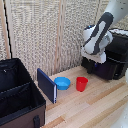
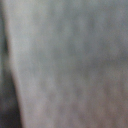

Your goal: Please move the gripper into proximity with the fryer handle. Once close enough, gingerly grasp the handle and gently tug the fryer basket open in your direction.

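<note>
The black cube-shaped fryer [image 1: 114,59] stands on the wooden table at the exterior view's right. My white arm comes down from the upper right, and the gripper [image 1: 94,59] sits right against the fryer's side that faces the exterior view's left. The hand covers that face, so the fryer handle is hidden and the fryer basket cannot be told apart from the body. The fingers are too small and dark against the fryer to show whether they are open or shut. The wrist view is only a blurred grey surface with a dark band along one edge.
A red cup [image 1: 81,83] and a blue bowl [image 1: 62,83] stand on the table in front of the fryer. A dark blue flat board [image 1: 46,85] stands upright beside the bowl. A large black fabric case [image 1: 17,97] lies open at the exterior view's left. A slatted wall stands behind.
</note>
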Motion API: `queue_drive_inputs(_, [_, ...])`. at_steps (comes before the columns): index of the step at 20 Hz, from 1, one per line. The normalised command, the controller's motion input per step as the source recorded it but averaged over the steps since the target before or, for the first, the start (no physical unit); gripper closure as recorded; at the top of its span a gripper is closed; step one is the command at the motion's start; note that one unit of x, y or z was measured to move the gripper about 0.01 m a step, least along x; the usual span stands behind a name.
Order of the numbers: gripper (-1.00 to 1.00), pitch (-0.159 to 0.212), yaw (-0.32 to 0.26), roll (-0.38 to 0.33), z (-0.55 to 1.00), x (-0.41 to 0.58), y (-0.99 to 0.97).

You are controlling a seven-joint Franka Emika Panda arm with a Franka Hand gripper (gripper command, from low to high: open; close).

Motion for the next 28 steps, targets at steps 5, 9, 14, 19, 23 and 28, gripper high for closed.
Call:
queue_drive_inputs(5, [1.00,0.003,0.000,0.000,-0.14,0.057,1.00])
queue_drive_inputs(9, [1.00,0.006,-0.003,0.000,-0.30,0.204,0.98])
queue_drive_inputs(14, [-1.00,-0.003,-0.010,-0.003,-0.29,0.082,0.40])
queue_drive_inputs(19, [-1.00,0.009,-0.035,-0.018,0.27,-0.065,0.01])
queue_drive_inputs(23, [-1.00,0.095,-0.041,-0.009,0.75,-0.032,0.08])
queue_drive_inputs(28, [-1.00,0.110,-0.039,-0.004,0.79,0.185,0.16])
